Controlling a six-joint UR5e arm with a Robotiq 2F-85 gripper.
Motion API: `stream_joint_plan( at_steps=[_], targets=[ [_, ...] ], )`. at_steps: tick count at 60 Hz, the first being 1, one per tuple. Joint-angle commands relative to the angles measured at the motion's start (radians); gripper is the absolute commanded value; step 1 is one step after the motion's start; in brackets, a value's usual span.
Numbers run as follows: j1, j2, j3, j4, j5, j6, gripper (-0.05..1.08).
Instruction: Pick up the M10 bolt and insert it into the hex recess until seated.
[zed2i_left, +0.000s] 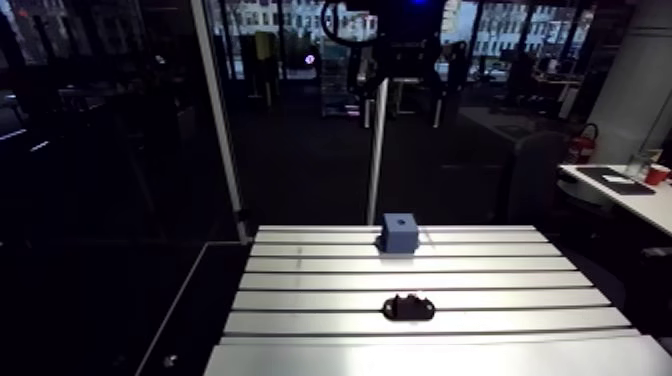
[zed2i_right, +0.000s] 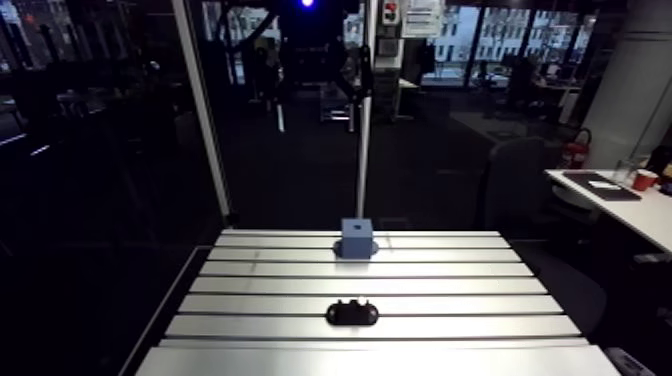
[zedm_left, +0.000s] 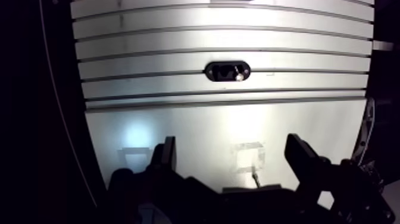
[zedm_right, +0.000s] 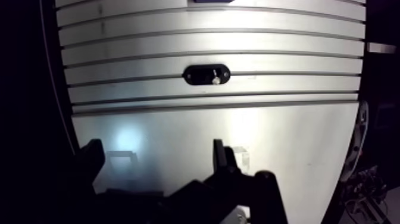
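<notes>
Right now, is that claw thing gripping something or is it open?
Gripper: open, holding nothing.

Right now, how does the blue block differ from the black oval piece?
The blue block is a tall cube; the black oval piece is flat and low. The block has a dark hole in its top; the oval piece holds a shiny metal part. The block sits farther from the arm's camera than the oval piece. Both rest on the slotted table, apart.

Pincer (zedm_left: 232, 149) spread wide, facing down
</notes>
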Motion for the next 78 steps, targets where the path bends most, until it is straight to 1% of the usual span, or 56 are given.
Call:
stream_joint_plan(
  at_steps=[1, 3, 8, 9, 10, 11, 12, 13, 17, 24, 26, 31, 34, 37, 38, 42, 46, 48, 49, 51, 68, 78],
  targets=[
    [-0.010, 0.008, 0.058, -0.073, -0.014, -0.007, 0.01],
    [-0.015, 0.008, 0.083, -0.104, -0.015, -0.013, 0.01],
    [-0.026, 0.008, 0.109, -0.142, -0.015, -0.017, 0.01],
    [-0.033, 0.008, 0.123, -0.165, -0.018, -0.020, 0.01],
    [-0.033, 0.008, 0.123, -0.165, -0.018, -0.020, 0.01],
    [-0.039, 0.008, 0.138, -0.187, -0.022, -0.024, 0.01],
    [-0.039, 0.008, 0.138, -0.187, -0.022, -0.024, 0.01],
    [-0.044, 0.008, 0.152, -0.206, -0.028, -0.031, 0.01],
    [-0.052, 0.008, 0.179, -0.234, -0.035, -0.049, 0.01],
    [-0.064, 0.008, 0.216, -0.271, -0.035, -0.070, 0.01],
    [-0.070, 0.008, 0.242, -0.303, -0.034, -0.080, 0.01],
    [-0.075, 0.008, 0.269, -0.341, -0.035, -0.093, 0.01],
    [-0.083, 0.008, 0.300, -0.376, -0.034, -0.108, 0.01],
    [-0.088, 0.008, 0.311, -0.390, -0.032, -0.114, 0.01],
    [-0.091, 0.008, 0.323, -0.403, -0.028, -0.121, 0.01],
    [-0.095, 0.008, 0.348, -0.423, -0.028, -0.137, 0.01],
    [-0.097, 0.007, 0.370, -0.450, -0.022, -0.149, 0.01],
    [-0.101, 0.008, 0.398, -0.485, -0.017, -0.162, 0.01],
    [-0.101, 0.008, 0.398, -0.485, -0.017, -0.162, 0.01],
    [-0.106, 0.007, 0.426, -0.523, -0.011, -0.171, 0.01],
    [-0.124, 0.008, 0.528, -0.652, -0.009, -0.196, 0.01],
    [-0.132, 0.008, 0.562, -0.694, -0.009, -0.206, 0.01]
  ],
)
